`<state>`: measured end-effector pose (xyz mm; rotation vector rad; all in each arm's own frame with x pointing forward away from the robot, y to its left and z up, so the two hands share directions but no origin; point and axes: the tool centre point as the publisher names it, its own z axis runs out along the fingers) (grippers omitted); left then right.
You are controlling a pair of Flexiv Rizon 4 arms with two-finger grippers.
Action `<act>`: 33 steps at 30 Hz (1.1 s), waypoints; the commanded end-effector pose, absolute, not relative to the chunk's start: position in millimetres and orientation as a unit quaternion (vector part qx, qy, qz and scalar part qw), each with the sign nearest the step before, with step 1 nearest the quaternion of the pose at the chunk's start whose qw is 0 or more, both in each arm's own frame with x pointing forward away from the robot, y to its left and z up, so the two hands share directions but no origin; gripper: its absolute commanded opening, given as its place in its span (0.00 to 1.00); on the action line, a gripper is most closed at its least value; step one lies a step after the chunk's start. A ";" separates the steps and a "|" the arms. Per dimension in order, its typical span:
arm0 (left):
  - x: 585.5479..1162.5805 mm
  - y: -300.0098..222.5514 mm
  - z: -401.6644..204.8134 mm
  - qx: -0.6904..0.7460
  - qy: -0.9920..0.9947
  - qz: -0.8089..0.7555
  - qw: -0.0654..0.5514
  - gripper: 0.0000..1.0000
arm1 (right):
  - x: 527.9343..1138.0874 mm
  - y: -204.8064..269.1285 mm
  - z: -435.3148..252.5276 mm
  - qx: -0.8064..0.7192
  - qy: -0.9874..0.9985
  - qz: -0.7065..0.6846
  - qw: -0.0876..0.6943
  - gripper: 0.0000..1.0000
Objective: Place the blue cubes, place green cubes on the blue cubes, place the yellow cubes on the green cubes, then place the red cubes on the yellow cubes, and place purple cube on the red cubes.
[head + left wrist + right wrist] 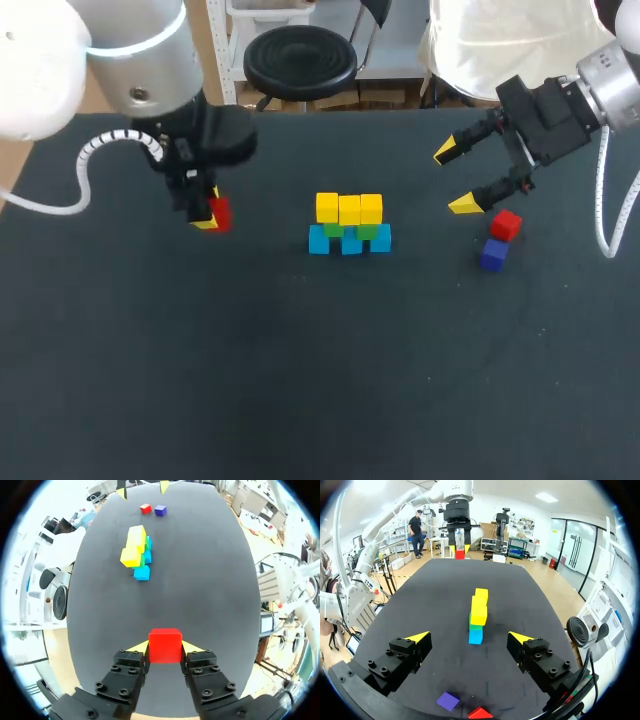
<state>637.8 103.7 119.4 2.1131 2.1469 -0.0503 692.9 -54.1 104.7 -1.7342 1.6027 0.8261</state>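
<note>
Left of the stack (348, 238), the left gripper (208, 213) grips a red cube (221, 213) for its yellow top (348, 208); the right gripper (454, 178) hangs open by the purple cube (494, 254).

Head view: overhead, behind, looking down on the dark matte desk (300, 380). Wrist views face each other across it; all share the blue-green-yellow cube stack (348, 225).
</note>
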 end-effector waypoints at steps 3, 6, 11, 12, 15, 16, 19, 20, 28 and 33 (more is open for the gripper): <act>649.1 92.6 125.1 0.710 0.696 -0.033 0.104 0.00 | 693.2 -54.0 104.3 -0.658 0.608 0.314 0.315 1.00; 657.2 84.3 132.1 0.719 0.684 -0.032 0.118 0.00 | 693.2 -54.0 104.3 -0.658 0.608 0.314 0.315 1.00; 665.1 79.7 137.7 0.725 0.676 -0.039 0.128 0.00 | 693.2 -54.0 104.3 -0.658 0.608 0.314 0.315 1.00; 665.7 78.8 139.0 0.727 0.673 -0.043 0.130 0.00 | 693.2 -54.0 104.3 -0.658 0.608 0.314 0.315 1.00; 666.3 77.9 140.5 0.724 0.674 -0.051 0.134 0.00 | 693.2 -54.0 104.3 -0.658 0.608 0.314 0.315 1.00; 666.3 77.9 140.5 0.724 0.674 -0.051 0.134 0.00 | 693.2 -54.0 104.3 -0.658 0.608 0.314 0.315 1.00; 666.3 77.9 140.5 0.724 0.674 -0.051 0.134 0.00 | 693.2 -54.0 104.3 -0.658 0.608 0.314 0.315 1.00; 666.3 77.9 140.5 0.724 0.674 -0.051 0.134 0.00 | 693.2 -54.0 104.3 -0.658 0.608 0.314 0.315 1.00; 666.3 77.9 140.5 0.724 0.674 -0.051 0.134 0.00 | 693.2 -54.0 104.3 -0.658 0.608 0.314 0.315 1.00; 666.3 77.9 140.5 0.724 0.674 -0.051 0.134 0.00 | 693.2 -54.0 104.3 -0.658 0.608 0.314 0.315 1.00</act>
